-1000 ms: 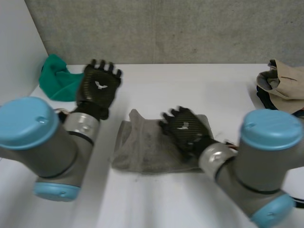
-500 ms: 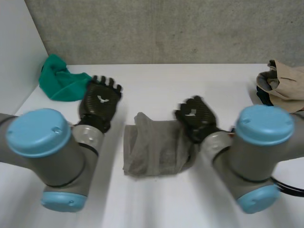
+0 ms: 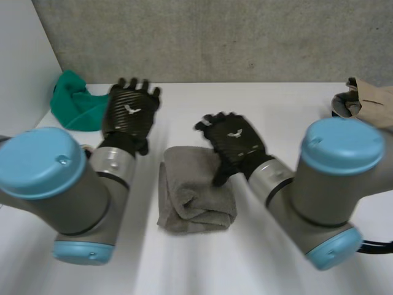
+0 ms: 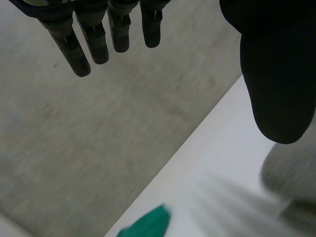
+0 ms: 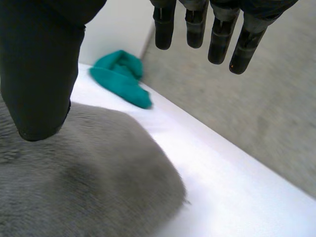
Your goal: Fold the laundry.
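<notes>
- The grey towel is now a narrower, doubled bundle, with its right side folded over.
- The right hand is off the towel's middle and now sits over its far edge, fingers straight.

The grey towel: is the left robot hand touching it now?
Apart. In the head view, a strip of bare white table lies between the left robot hand and the grey towel.
</notes>
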